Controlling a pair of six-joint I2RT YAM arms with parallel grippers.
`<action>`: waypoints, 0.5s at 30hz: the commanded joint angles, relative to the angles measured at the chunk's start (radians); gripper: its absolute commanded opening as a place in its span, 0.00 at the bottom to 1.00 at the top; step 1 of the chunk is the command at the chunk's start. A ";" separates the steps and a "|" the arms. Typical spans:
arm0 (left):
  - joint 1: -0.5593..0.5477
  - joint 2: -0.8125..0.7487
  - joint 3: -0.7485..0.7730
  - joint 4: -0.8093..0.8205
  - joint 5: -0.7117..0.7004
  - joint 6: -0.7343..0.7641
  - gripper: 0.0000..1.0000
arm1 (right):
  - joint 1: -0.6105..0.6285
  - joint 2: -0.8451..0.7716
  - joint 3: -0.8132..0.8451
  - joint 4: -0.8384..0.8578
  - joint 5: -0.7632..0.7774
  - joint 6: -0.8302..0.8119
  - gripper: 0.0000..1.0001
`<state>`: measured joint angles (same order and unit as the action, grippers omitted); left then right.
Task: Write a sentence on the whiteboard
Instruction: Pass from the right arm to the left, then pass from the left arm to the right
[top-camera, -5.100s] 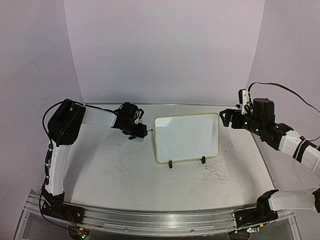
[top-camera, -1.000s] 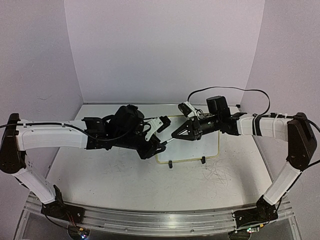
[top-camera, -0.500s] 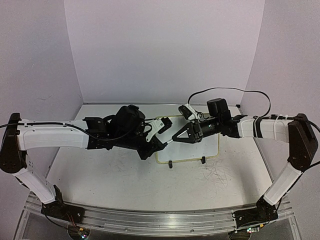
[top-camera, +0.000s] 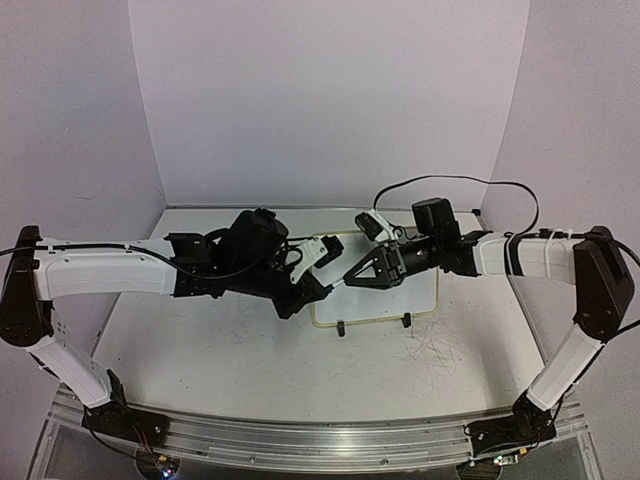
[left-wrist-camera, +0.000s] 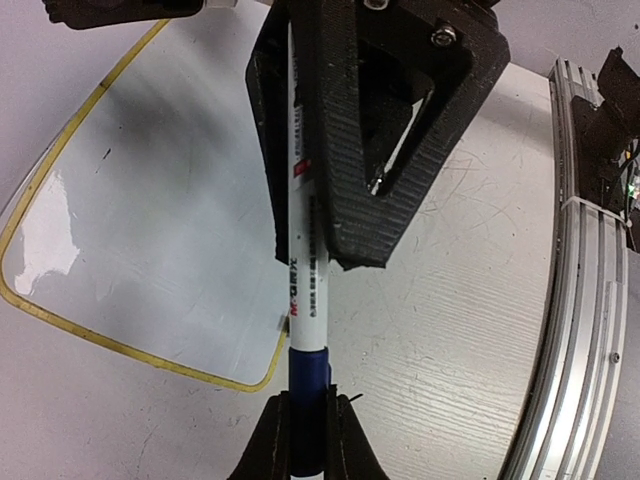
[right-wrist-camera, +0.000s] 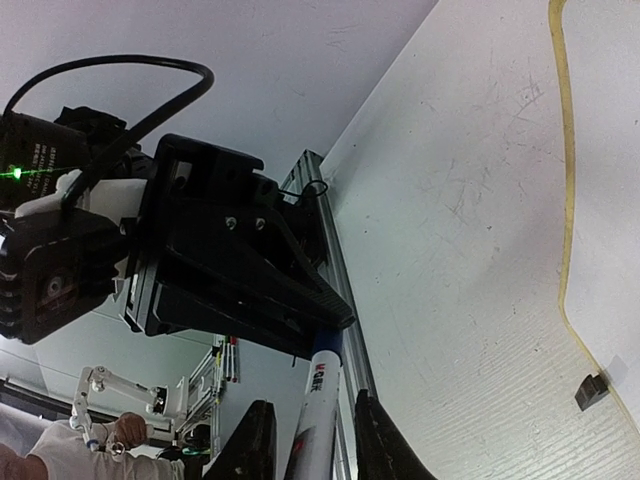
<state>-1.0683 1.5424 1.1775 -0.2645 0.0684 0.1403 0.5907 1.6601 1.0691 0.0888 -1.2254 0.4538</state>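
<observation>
Whiteboard (top-camera: 385, 300) lies mid-tabletop (top-camera: 220, 350) and is blank, no sentence started. Left end effector (left-wrist-camera: 308, 420) clamps the blue end of the marker (left-wrist-camera: 305, 250) over its 9 o'clock edge. Right end effector (right-wrist-camera: 313, 405) straddles the barrel, jaws parted, not gripping. All writing remains.

The small rectangular white board (top-camera: 392, 300), glossy, round-cornered and thinly framed in pale yellow, two black clips (top-camera: 341, 328) on its near edge, lay flat, its near-left corner beneath the meeting jaws.

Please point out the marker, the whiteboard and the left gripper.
marker (left-wrist-camera: 305, 255), left wrist view, on its white barrel.
whiteboard (left-wrist-camera: 150, 190), left wrist view, on its bare white face.
left gripper (left-wrist-camera: 306, 415), left wrist view, between its fingertips.
</observation>
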 joint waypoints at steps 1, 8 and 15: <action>-0.002 -0.046 0.011 0.032 0.062 0.048 0.00 | 0.019 0.034 0.039 0.025 -0.036 -0.017 0.30; -0.003 -0.068 -0.014 0.011 0.049 0.058 0.00 | 0.018 0.036 0.045 0.026 -0.040 -0.017 0.37; -0.002 -0.076 -0.020 0.000 0.045 0.064 0.00 | 0.018 0.042 0.055 -0.010 -0.037 -0.050 0.36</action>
<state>-1.0679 1.5050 1.1557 -0.2896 0.1029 0.1868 0.6030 1.6867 1.0742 0.0859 -1.2469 0.4394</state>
